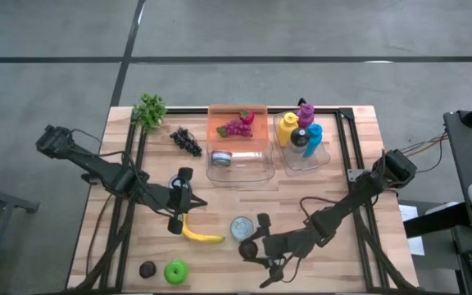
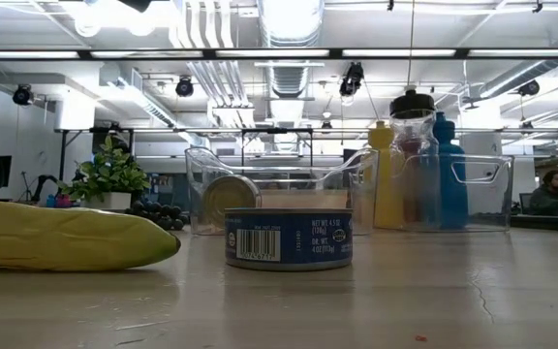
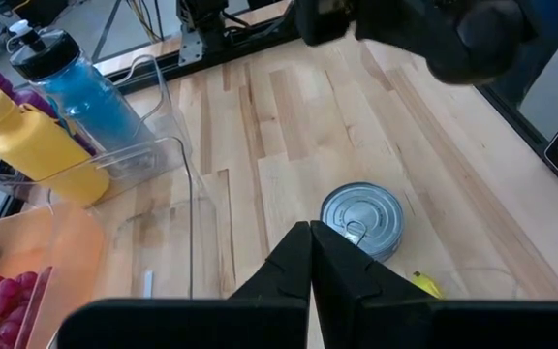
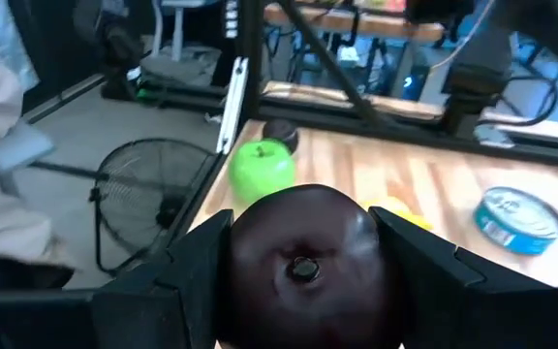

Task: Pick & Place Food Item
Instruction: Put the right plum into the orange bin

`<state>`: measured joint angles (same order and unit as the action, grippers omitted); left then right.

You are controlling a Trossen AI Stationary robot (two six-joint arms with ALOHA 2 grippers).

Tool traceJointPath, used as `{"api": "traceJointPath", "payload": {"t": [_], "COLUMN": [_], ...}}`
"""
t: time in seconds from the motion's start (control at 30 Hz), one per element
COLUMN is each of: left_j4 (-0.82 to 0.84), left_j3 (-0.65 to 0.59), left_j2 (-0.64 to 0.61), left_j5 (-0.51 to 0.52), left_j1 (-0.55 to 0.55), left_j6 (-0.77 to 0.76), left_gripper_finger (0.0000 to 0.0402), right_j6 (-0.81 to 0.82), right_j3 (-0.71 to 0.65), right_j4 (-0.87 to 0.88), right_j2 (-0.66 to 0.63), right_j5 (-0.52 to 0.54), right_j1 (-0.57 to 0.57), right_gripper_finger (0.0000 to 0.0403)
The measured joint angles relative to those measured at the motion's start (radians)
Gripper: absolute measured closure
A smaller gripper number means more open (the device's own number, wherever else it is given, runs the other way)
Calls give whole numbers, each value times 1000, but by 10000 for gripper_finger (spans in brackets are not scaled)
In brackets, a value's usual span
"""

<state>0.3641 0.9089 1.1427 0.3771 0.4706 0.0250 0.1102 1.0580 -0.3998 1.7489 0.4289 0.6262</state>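
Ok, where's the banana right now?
In the high view the banana lies on the table's front half, left of the tin can, just below the shut left gripper, with the green apple nearer the front edge.

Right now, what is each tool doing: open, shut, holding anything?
Left tool: shut, holding nothing, above the table near the banana.
Right tool: closed on a dark round fruit.

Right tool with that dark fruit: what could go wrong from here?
1. The right tool grips the round dark fruit only at its sides; it might slip out.
2. The can and banana lie close by; a low carry toward the bins could knock them.
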Motion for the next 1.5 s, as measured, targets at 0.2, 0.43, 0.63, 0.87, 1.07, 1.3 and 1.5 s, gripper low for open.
{"api": "traceJointPath", "payload": {"t": [0.2,0.43,0.63,0.87,1.07,1.3,1.5], "left_j4": [0,0,0,2,11,25,25], "left_j3": [0,0,3,3,3,3,3], "left_j2": [0,0,0,-17,-48,-60,-60], "left_j5": [0,-3,-3,-3,-4,-4,-4], "left_j1": [0,0,0,1,4,6,6], "left_j6": [0,-8,-48,-52,-53,-60,-60], "left_gripper_finger": [393,393,393,393,393,393,393], "right_j6": [-10,-24,-20,4,3,16,69], "right_j3": [0,0,0,0,0,0,0], "right_j4": [1,0,2,4,45,99,110], "right_j2": [-22,-29,-36,-86,-128,-155,-156], "right_j5": [140,242,245,176,163,112,85], "right_j1": [0,-46,-156,-314,-436,-591,-718], "right_gripper_finger": [186,186,186,186,187,187,187]}}
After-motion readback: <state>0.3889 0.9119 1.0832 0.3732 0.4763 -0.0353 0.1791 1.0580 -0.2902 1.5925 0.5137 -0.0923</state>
